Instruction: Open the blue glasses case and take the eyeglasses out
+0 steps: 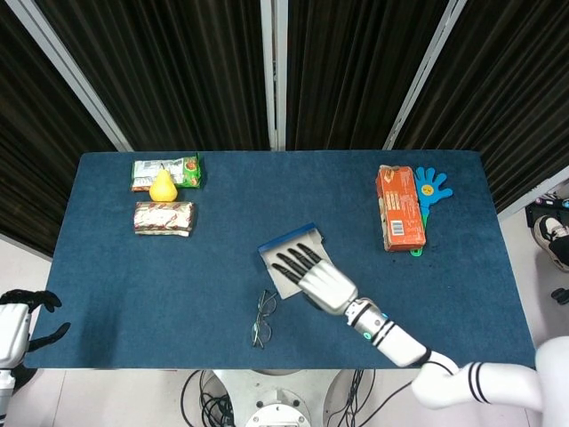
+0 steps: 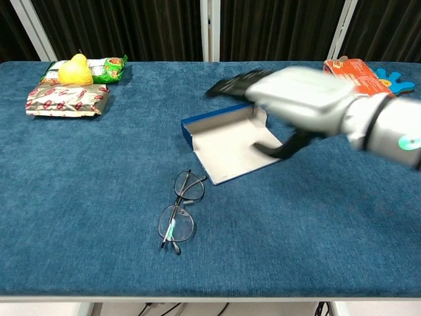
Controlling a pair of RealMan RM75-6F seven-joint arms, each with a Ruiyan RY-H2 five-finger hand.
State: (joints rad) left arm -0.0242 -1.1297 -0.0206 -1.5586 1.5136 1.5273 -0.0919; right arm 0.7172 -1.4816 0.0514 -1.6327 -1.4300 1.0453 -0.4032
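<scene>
chest view: orange box [image 2: 360,81] behind right hand [image 2: 296,99].

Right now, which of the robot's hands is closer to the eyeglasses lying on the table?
The right hand. It hovers open above the blue glasses case, just right of the eyeglasses. The left hand hangs off the table's left edge, far from them.
</scene>
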